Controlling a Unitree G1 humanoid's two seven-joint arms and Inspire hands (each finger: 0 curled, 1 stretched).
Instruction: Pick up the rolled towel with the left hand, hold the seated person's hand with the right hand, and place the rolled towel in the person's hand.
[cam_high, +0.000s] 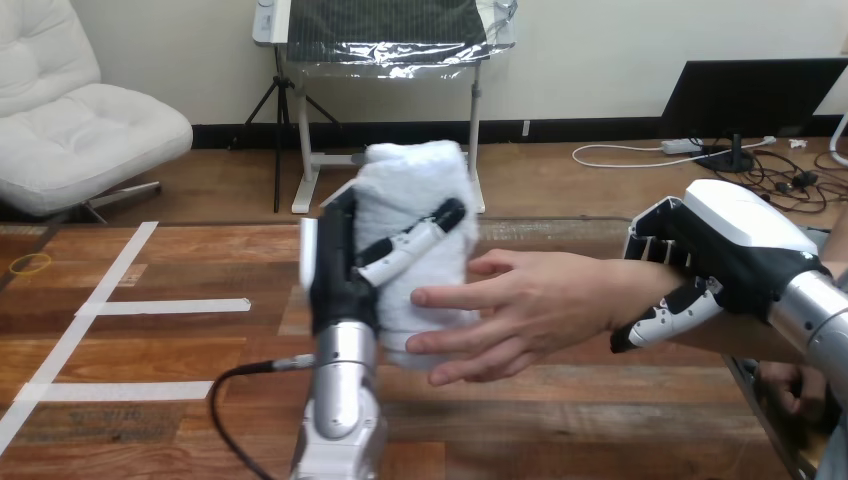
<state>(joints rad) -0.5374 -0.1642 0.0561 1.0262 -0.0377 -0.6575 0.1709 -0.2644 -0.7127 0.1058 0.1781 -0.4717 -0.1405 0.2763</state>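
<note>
The left hand (345, 270), clamped round the rolled towel (415, 190), holds it against the person's hand (530, 310), whose wrist (625, 295) the right hand (720, 260) clasps, so only the handover seems left.

Illumination bright, even and diffuse, apparently from overhead; no hard-edged shadows observed; wooden table (150, 400) carries a soft sheen, palest along its far edge; rolled towel (415, 190) near white at top, greyer lower down; white shell of the right hand (735, 235) strongly lit; silver left forearm (342, 385) shows a mild highlight.
</note>
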